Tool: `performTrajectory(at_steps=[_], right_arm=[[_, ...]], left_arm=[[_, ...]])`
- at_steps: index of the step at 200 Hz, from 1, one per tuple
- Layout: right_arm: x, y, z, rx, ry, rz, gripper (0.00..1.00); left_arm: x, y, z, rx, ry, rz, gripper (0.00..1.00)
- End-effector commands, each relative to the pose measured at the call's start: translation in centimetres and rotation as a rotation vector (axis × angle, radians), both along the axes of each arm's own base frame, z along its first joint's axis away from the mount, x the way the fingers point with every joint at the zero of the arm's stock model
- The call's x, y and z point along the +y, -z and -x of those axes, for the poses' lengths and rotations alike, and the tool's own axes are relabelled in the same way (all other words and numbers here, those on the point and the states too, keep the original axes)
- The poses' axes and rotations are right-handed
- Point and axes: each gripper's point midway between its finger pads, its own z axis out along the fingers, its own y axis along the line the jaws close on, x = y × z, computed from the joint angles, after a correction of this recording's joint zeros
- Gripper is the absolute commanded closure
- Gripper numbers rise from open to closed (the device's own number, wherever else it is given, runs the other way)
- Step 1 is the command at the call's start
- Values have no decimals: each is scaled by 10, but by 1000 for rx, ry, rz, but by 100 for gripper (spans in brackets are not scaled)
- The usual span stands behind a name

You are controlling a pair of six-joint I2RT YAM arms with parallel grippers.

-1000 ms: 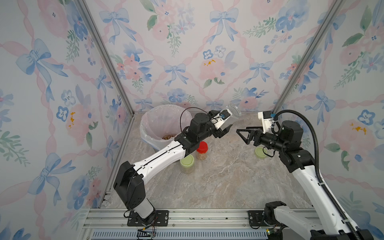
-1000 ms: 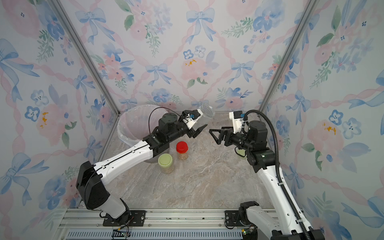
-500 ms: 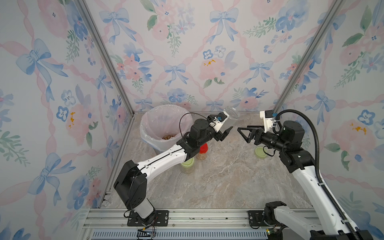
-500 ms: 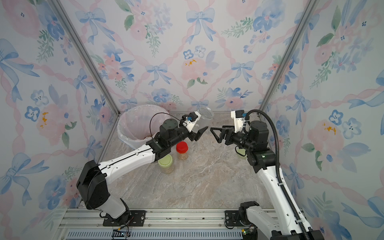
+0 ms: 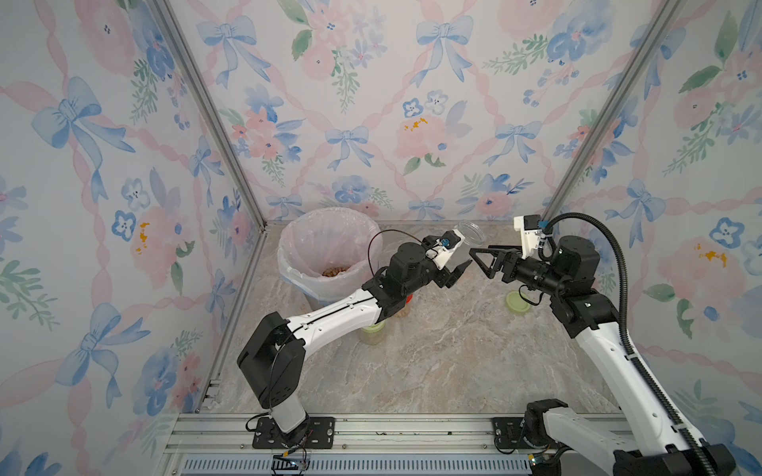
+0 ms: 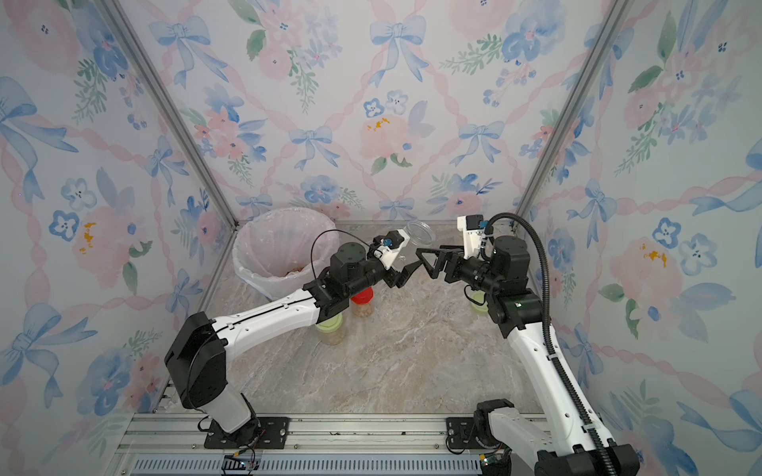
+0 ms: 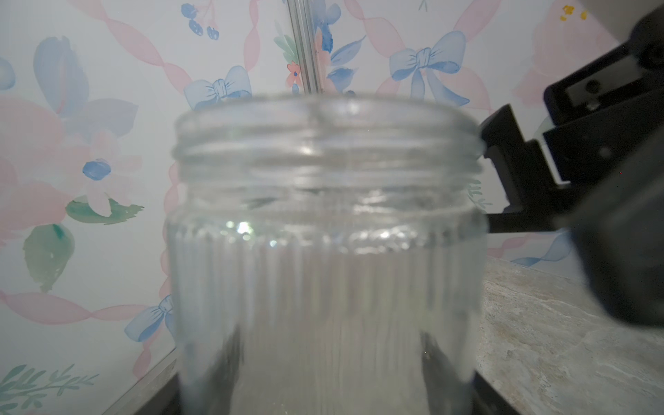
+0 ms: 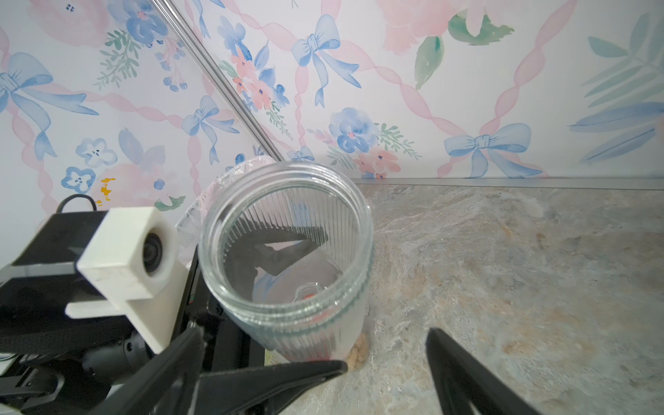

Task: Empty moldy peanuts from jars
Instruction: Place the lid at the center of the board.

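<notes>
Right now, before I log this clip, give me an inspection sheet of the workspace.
Surface: marble-patterned tabletop.
Job's things: open jar lidless, empty, raised; red-lidded jar and green-lidded jar standing, peanuts inside; moldy peanuts in bag-lined bin; loose green lid on tabletop.
Clutter: nothing seen.
Grippers: left gripper shut on open jar; right gripper open near jar mouth, contact unclear.
Cables: black wire loop at left wrist; corrugated conduit along right arm.
Surroundings: floral walls, metal frame posts.
</notes>
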Motion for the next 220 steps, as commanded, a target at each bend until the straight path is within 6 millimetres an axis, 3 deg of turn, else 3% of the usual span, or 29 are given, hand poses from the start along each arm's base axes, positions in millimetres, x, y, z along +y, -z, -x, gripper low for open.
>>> performTrajectory(at_steps=[1, 220], right_arm=[[4, -10, -2, -26, -15, -14, 2], [23, 1, -21, -24, -14, -11, 0]], left_arm=[[-9, -44, 5, -71, 25, 116, 90], [-35, -44, 24, -56, 104, 134, 89]])
